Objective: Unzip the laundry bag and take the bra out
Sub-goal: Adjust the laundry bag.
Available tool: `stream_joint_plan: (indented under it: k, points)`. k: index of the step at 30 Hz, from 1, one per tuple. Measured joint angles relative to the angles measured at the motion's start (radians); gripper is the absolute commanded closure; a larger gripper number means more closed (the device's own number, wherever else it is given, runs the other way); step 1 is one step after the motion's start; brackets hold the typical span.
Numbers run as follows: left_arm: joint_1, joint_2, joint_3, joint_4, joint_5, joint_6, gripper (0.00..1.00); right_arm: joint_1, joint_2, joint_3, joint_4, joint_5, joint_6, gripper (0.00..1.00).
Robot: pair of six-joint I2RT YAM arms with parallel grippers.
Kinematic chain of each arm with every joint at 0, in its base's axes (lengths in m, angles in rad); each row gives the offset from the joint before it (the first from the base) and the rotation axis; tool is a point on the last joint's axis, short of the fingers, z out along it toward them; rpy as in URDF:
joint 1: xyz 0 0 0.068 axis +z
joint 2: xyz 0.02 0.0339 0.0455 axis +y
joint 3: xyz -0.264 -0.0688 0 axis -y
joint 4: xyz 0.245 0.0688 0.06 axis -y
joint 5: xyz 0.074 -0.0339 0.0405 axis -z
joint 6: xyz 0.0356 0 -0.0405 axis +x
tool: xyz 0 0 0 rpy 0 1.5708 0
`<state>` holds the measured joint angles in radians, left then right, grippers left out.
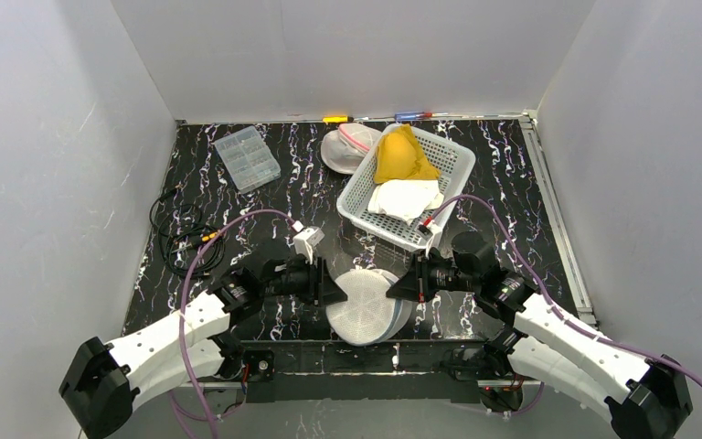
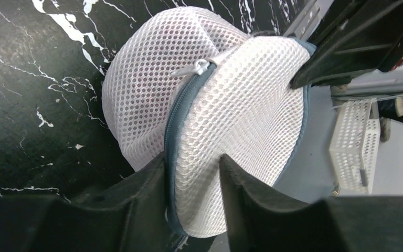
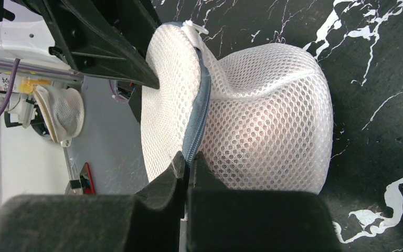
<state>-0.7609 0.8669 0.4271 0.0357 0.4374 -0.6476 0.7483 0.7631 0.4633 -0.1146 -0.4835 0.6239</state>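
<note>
A round white mesh laundry bag [image 1: 366, 306] with a grey-blue zipper is at the table's near middle. My left gripper [image 1: 336, 293] is closing on the bag's left rim, fingers [image 2: 136, 189] around one padded half [image 2: 241, 121] beside the zipper [image 2: 181, 107]. The white zipper pull [image 2: 197, 67] lies at the far end, zipper closed. My right gripper [image 1: 400, 285] is shut on the bag's right rim, clamped thin on the zipper seam [image 3: 197, 121]. The bag fills the middle of the right wrist view [image 3: 262, 121]. The bra is hidden inside.
A white basket [image 1: 407, 187] holds a yellow item [image 1: 402, 155] and a white cloth [image 1: 405, 197] at the back right. Another white mesh bag [image 1: 347, 146] lies beside it. A clear organizer box [image 1: 247, 157] and black cables [image 1: 183, 229] are at the left.
</note>
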Motion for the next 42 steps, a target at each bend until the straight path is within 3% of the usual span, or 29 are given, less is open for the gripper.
stream_joint_plan:
  k: [2,4,5,7,9,16,21,26,33,42]
  points:
    - [-0.011,0.001,0.0,0.001,-0.003,0.002,0.87,0.0,0.002,0.0,0.0,-0.002,-0.001,0.97]
    - [-0.019,-0.005,0.0,0.0,-0.008,0.0,1.0,0.0,0.005,0.0,-0.003,-0.003,-0.005,0.69]
    - [-0.022,-0.012,0.0,0.001,-0.008,-0.003,1.0,0.0,0.005,0.002,-0.009,-0.002,-0.009,0.5]
    - [-0.027,-0.036,0.0,0.002,-0.012,-0.01,1.0,0.0,0.01,0.012,-0.028,0.003,-0.018,0.2]
    - [-0.03,-0.069,0.0,-0.002,-0.025,-0.016,1.0,0.0,0.013,0.037,-0.062,0.014,-0.034,0.03]
    - [-0.03,-0.193,0.0,-0.084,-0.134,-0.06,1.0,0.0,0.013,0.198,-0.196,0.117,-0.096,0.01]
    - [-0.03,-0.27,0.017,-0.177,-0.246,-0.141,1.0,0.0,0.005,0.309,-0.26,0.275,-0.095,0.01]
    - [-0.03,-0.333,0.018,-0.216,-0.363,-0.263,1.0,0.0,-0.038,0.304,-0.286,0.487,-0.008,0.01]
    - [-0.03,-0.384,-0.014,-0.19,-0.494,-0.423,1.0,0.013,-0.019,0.261,-0.243,0.514,0.083,0.03]
    - [-0.035,-0.354,-0.046,-0.127,-0.58,-0.541,1.0,0.252,0.061,0.191,-0.146,0.681,0.211,0.08]
